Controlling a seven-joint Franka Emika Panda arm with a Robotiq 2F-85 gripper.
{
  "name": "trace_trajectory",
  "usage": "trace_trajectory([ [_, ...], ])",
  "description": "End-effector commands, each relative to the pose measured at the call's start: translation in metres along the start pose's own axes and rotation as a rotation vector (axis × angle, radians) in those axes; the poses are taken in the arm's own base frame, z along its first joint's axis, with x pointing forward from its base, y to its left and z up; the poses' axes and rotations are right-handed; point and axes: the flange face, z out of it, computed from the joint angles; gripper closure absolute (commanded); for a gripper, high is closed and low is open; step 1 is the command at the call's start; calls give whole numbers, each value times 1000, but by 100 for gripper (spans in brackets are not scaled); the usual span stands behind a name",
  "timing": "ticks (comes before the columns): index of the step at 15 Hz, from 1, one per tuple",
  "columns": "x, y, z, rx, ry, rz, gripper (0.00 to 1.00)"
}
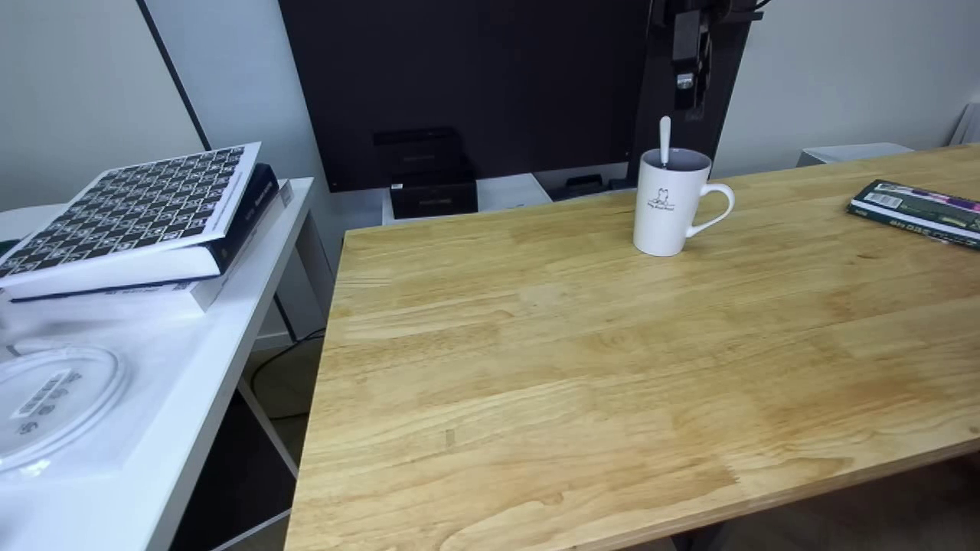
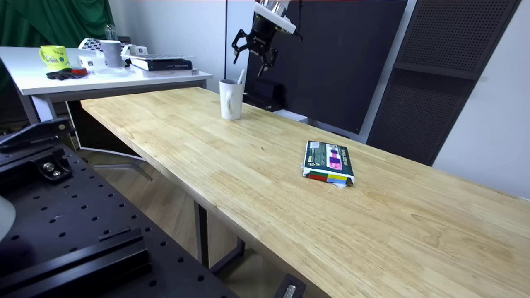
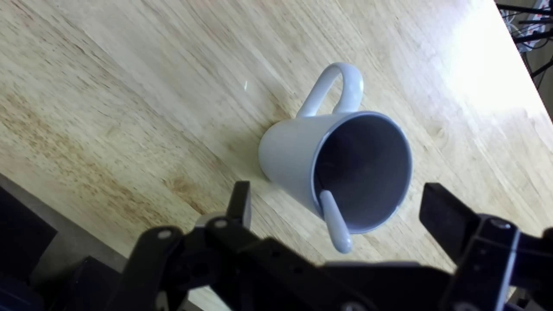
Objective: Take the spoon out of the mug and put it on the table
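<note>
The slim pale spoon [image 1: 664, 139] stands, slightly tilted, in the white ceramic mug [image 1: 660, 213], its handle rising past the rim roughly across from the mug's loop (the lower end is hidden inside). The mug is grey within, carries a small dark drawing on its side, and stands upright near an edge of the light-brown wooden desk [image 1: 490, 367], a top of joined planks. Above the mug, apart from it and from the spoon, hangs the black two-fingered gripper [image 2: 247, 68] with its fingers [image 3: 447, 218] spread wide; in the wrist view the spoon's handle appears between them. Well apart from the mug on the same desk, a dark green rectangular packet [image 2: 328, 158] lies flat, blocks of red, yellow and blue along one edge. Beyond one end of the desk, a white worktop [image 2: 25, 66] bears a lime-yellow cup [image 2: 56, 58] and a stack of books [image 1: 145, 200], the topmost with a black-and-white patterned cover.
</note>
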Motion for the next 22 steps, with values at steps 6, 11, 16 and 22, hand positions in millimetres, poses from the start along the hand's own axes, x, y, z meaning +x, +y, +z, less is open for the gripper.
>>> trace_trajectory([
  [6,-4,-6,8,-32,-99,-34,0],
  [11,-4,-8,15,-51,-146,-66,0],
  [16,-1,-6,20,-78,-151,-107,0],
  [22,12,-19,21,-119,-135,-136,0],
])
